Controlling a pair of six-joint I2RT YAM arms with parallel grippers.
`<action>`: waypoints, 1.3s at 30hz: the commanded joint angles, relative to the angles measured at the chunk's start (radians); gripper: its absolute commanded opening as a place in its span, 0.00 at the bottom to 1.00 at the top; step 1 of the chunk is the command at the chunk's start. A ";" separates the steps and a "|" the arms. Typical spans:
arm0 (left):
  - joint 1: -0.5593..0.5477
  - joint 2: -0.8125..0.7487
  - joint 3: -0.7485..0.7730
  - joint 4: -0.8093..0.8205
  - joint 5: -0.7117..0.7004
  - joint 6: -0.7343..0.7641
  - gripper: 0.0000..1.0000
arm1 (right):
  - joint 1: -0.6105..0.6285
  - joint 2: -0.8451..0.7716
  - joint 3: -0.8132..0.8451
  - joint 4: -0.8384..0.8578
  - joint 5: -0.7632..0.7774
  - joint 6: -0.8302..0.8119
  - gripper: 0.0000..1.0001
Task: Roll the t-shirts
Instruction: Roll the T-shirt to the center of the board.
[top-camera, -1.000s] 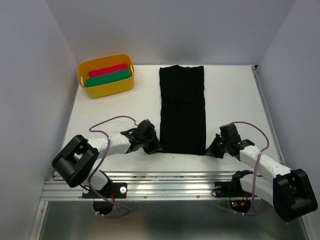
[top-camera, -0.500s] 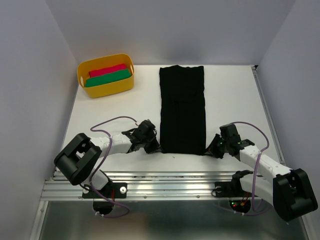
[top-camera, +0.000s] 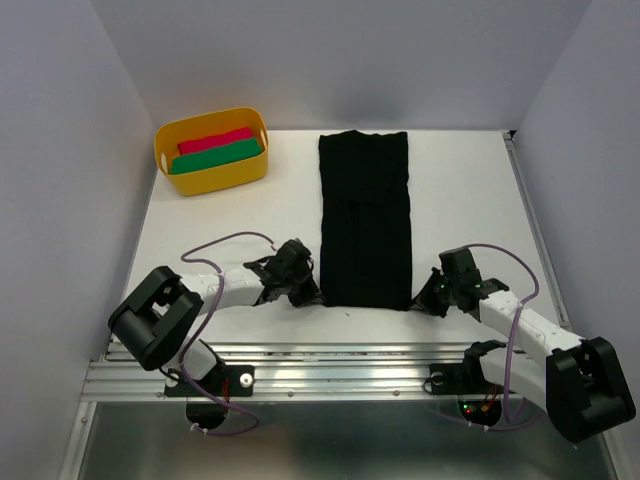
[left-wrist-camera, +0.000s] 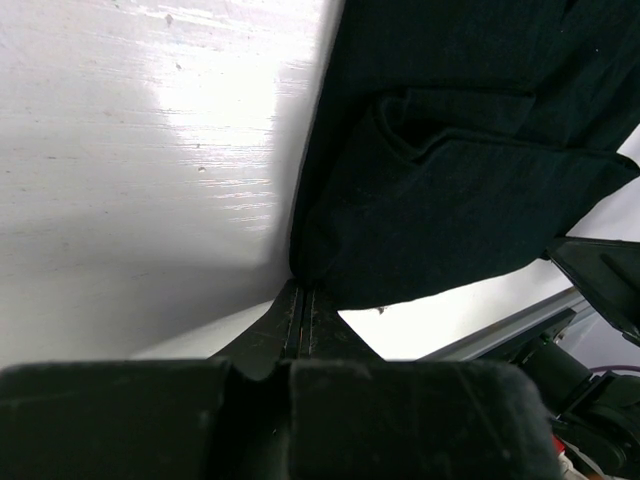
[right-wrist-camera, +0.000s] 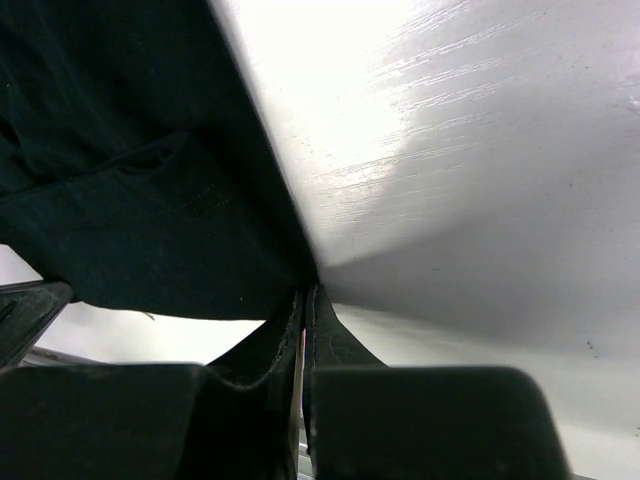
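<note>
Two pinches, one at each near corner: the left gripper (top-camera: 306, 293) had its jaws clamped on the t-shirt (top-camera: 365, 215) at near-left, the right gripper (top-camera: 426, 299) likewise at near-right. Folded into a long black strip, it lay flat mid-way across the table (top-camera: 230, 225), well apart from the yellow tub (top-camera: 214, 178).

The top view was bright, evenly lit and sharp throughout, with only soft shadows beside the arms. In both wrist views, white glare burned out the desk (left-wrist-camera: 210, 110) towards the top and faded to grey shade lower down. The black t-shirt (left-wrist-camera: 470, 200) kept faint fold detail. The left pincer (left-wrist-camera: 302, 300) and right pincer (right-wrist-camera: 304, 300) were dark, their near bodies blurred.
</note>
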 joint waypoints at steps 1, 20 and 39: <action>-0.003 -0.008 0.043 -0.038 -0.009 0.026 0.00 | 0.005 -0.010 0.017 -0.046 0.054 -0.004 0.01; 0.050 -0.034 0.118 -0.110 0.048 0.071 0.00 | 0.005 -0.047 0.126 -0.105 0.088 0.001 0.01; 0.101 0.061 0.233 -0.173 0.089 0.135 0.00 | 0.005 0.002 0.221 -0.102 0.155 -0.002 0.01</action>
